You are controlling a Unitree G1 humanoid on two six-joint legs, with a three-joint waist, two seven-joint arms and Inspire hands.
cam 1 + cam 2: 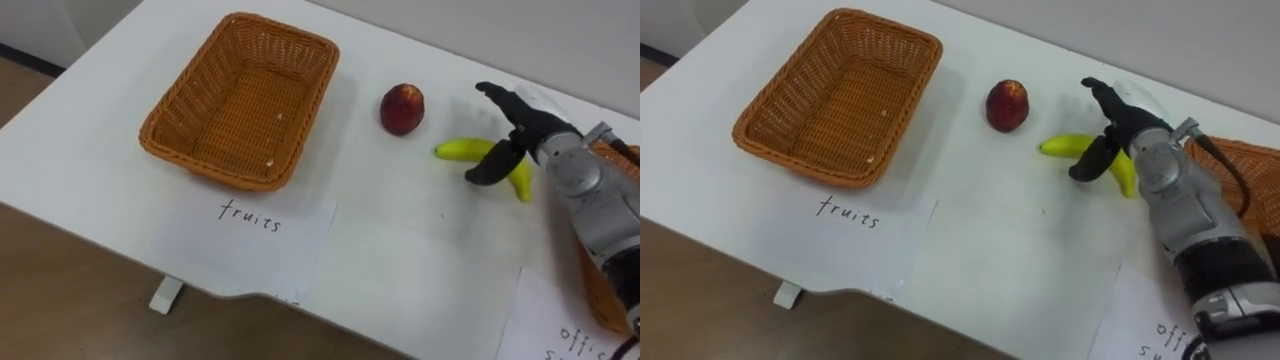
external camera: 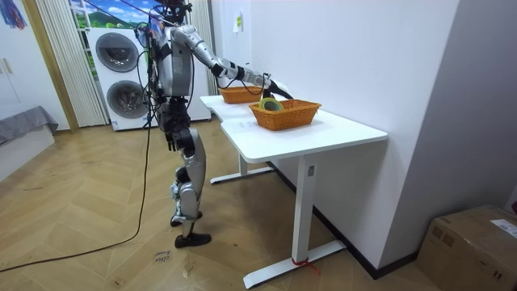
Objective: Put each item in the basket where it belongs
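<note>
Two fruits loose on white surface (image 1: 400,255); fruits basket (image 1: 240,110) empty. Office basket (image 2: 291,117) holds something, unclear what. My right hand (image 1: 530,130) over banana (image 1: 458,149), fingers wide, not gripping. Red fruit (image 1: 402,108) waits just beside.

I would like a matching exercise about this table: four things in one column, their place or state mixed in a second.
1 left basket
2 red fruit
3 banana
4 right hand

a yellow, partly under the hand
b open, over the banana
c holds no fruit
d between basket and banana

Pairs: 1-c; 2-d; 3-a; 4-b
</note>
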